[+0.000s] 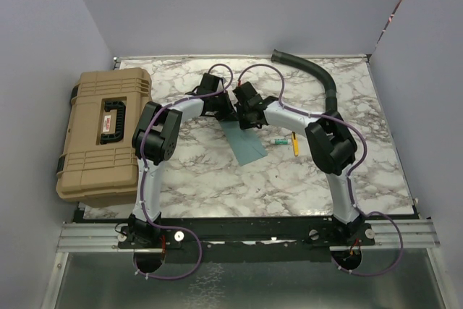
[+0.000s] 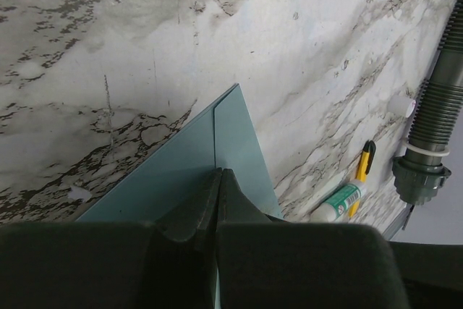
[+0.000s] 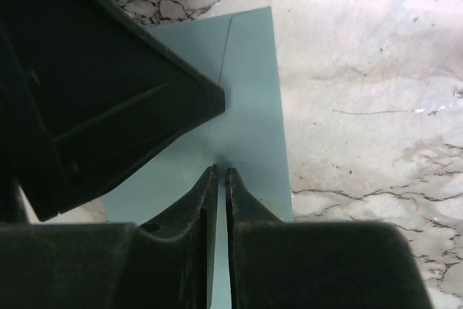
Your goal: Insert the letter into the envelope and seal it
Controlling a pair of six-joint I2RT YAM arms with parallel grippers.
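The teal envelope [image 1: 249, 148] lies flat on the marble table, mid-table, its far end under both grippers. It also shows in the left wrist view [image 2: 181, 164], with a fold edge running up from the fingers, and in the right wrist view [image 3: 249, 92]. My left gripper [image 2: 221, 171] is shut, tips down on the envelope; from above it is at the envelope's far end [image 1: 226, 112]. My right gripper [image 3: 221, 170] is shut with a hairline gap, tips on the envelope, right beside the left one [image 1: 240, 122]. The tan letter is not visible in any view.
A tan hard case [image 1: 101, 135] sits at the table's left edge. A black ribbed hose [image 1: 318, 81] curves across the far right. A green-white glue stick [image 1: 277, 140] and a yellow pen [image 1: 294, 142] lie just right of the envelope.
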